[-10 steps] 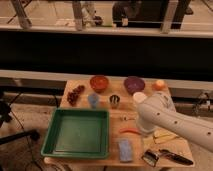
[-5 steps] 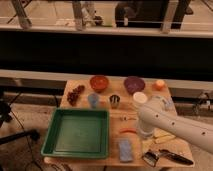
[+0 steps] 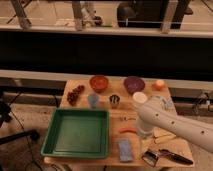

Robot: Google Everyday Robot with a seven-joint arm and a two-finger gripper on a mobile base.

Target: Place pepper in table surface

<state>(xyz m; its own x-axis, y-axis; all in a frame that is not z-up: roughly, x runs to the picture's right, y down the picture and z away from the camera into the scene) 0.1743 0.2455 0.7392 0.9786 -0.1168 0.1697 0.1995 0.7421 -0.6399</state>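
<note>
Camera view shows the pepper (image 3: 127, 130) lying flat on the desk (image 3: 114, 131), a slim red-orange strip running roughly left to right, in the bare stretch just right of the green tray (image 3: 77, 132). It rests on the wood itself, not in the tray and not in any bowl.

Just beside the pepper's right end, the claw (image 3: 144, 131) points down at the desk under the tip of the white arm (image 3: 175, 125), which reaches in from the lower right. The claw is spread apart with nothing between its fingers; whether it touches the pepper cannot be told.

In front of the pepper, towards the near edge, a small blue flat thing (image 3: 125, 149) lies on the desk. To the right of that is a black-handled tool (image 3: 172, 156) with a metal head. A pale yellowish piece (image 3: 162, 134) shows just under the arm.

Behind the pepper stand a small metal cup (image 3: 114, 101) and a blue cup (image 3: 93, 100), and a white cup (image 3: 140, 98) sits close to the arm's upper side. At the far edge of the desk there are an orange-red bowl (image 3: 99, 82), a purple bowl (image 3: 134, 84) and a round orange fruit (image 3: 159, 85) in a row. A dark red grape cluster (image 3: 76, 94) lies at the far left, just beyond the tray's back corner.
</note>
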